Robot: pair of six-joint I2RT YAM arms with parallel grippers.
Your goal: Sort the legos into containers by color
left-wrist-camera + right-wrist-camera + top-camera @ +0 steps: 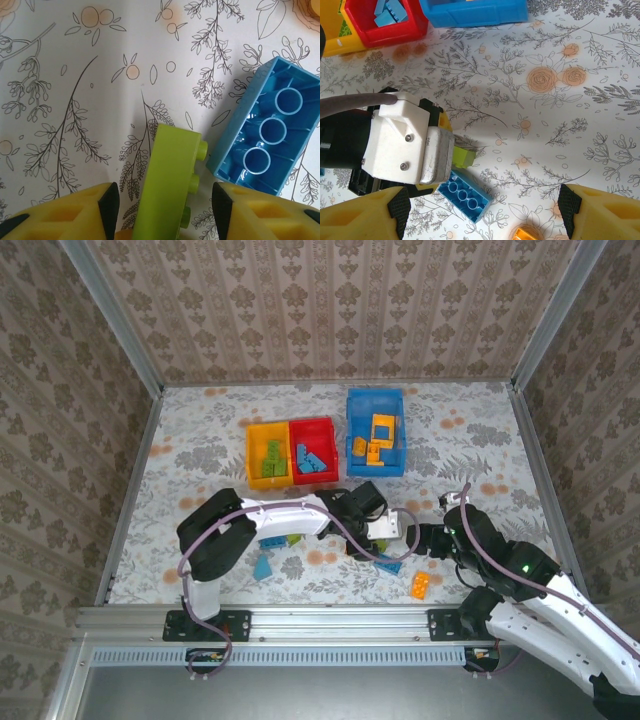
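Item: light green lego (170, 180), lying on its side on the table (480, 440), near-centre, with an upturned blue lego (265, 135) just beside it. Your left gripper (165, 212) straddles the green one with its jaws parted and gaps on both sides, the arm bent across to the right. Your right gripper (482, 210) is spread wide, holding nothing, and faces the left one.
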